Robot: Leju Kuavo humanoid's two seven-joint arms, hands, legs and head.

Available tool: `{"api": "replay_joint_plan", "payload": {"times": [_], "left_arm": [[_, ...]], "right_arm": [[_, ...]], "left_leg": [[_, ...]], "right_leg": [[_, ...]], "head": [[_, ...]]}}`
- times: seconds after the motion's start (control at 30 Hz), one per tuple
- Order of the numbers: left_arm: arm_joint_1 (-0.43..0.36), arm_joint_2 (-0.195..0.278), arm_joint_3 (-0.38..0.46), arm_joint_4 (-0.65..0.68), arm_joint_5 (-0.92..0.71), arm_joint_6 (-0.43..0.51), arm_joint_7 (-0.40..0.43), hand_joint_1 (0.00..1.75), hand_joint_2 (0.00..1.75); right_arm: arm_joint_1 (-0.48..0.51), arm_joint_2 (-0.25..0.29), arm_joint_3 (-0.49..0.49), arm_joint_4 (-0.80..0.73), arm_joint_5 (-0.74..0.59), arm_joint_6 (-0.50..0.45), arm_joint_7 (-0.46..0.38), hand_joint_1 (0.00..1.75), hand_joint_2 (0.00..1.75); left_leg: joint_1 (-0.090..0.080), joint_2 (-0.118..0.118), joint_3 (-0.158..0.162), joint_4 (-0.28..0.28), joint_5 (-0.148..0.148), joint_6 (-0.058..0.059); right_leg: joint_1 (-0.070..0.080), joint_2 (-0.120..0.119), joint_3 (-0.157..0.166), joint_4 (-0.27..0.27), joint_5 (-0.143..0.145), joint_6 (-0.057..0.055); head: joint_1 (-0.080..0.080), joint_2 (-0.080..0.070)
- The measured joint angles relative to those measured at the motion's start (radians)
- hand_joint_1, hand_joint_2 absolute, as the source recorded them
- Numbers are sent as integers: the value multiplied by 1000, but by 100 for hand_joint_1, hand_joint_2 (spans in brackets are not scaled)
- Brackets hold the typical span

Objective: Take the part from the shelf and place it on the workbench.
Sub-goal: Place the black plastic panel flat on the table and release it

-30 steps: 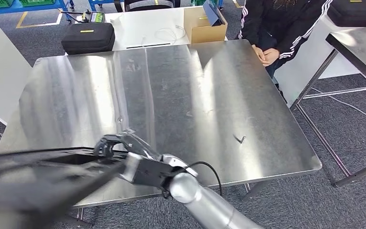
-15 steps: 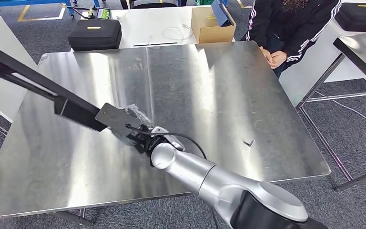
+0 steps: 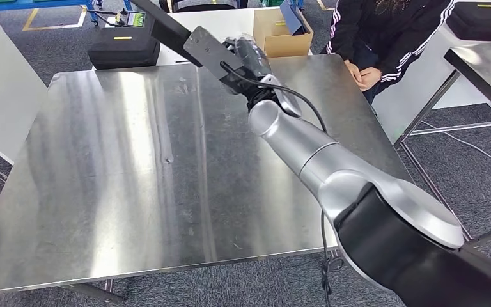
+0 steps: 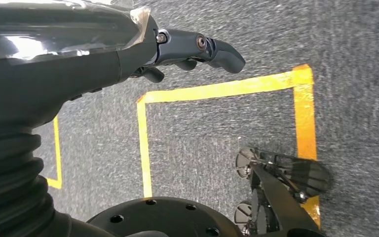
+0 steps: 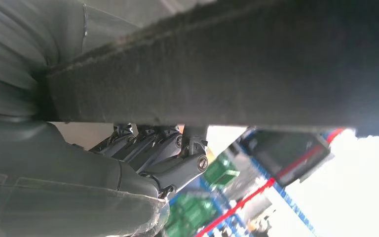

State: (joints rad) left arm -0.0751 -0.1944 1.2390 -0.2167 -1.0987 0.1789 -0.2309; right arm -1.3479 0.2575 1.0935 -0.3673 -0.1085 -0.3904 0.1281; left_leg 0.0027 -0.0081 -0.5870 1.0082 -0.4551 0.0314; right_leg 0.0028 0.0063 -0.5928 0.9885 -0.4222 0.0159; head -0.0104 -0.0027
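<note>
Head view: right hand (image 3: 250,56), top centre of frame, grips a long black part (image 3: 192,39) that runs off the upper left, held in the air above the far edge of the steel workbench (image 3: 102,166). Not yet set down. My read: bring it low and level over the bare middle of the bench before letting go, and keep its long end away from the person (image 3: 383,38) at upper right. A cardboard box (image 3: 275,37) stands open behind the bench; a blue item leans in it, other contents unclear. Two black cases are closed.

Left wrist view: left hand (image 4: 128,49) hangs over grey floor with yellow tape, fingers loosely curled, holding nothing.

Right wrist view: dark fingers (image 5: 172,158) wrap under the part's fuzzy black edge.
</note>
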Motion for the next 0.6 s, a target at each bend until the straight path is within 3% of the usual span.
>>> {"api": "replay_joint_plan", "payload": {"times": [0.17, 0.3, 0.37, 0.5, 0.6], "left_arm": [[3, 3, -8, 0, -6, -6, -18, 0, 175], [5, 10, -18, 0, -16, -17, -26, 0, 175], [5, 17, -24, 0, -23, -21, -21, 0, 175], [5, 29, -33, 0, -32, -25, -6, 0, 0], [5, 34, -34, 0, -32, -26, 5, 0, 0]], "right_arm": [[-5, -40, -50, 6, 30, -5, 0, 175, 175], [-5, -69, -89, 6, 80, -2, -1, 0, 0], [-4, -82, -114, 6, 110, 6, -1, 0, 0], [2, -102, -163, 7, 166, 23, -6, 0, 0], [5, -108, -192, 7, 195, 32, -12, 0, 0]], "left_leg": [[0, 0, 0, 0, 0, 0], [0, 0, 0, 0, 0, 0], [0, 0, 0, 0, 0, 0], [0, 0, 0, 0, 0, 0], [0, 0, -1, 0, 0, 0]], "right_leg": [[0, 0, 0, 0, 0, 0], [0, 0, 0, 0, 0, 0], [0, 0, 0, 0, 0, 0], [0, 0, 0, 0, 0, 0], [0, 0, -1, 0, 0, 0]], "head": [[0, 0], [0, 0], [0, 0], [0, 0], [0, 0]]}}
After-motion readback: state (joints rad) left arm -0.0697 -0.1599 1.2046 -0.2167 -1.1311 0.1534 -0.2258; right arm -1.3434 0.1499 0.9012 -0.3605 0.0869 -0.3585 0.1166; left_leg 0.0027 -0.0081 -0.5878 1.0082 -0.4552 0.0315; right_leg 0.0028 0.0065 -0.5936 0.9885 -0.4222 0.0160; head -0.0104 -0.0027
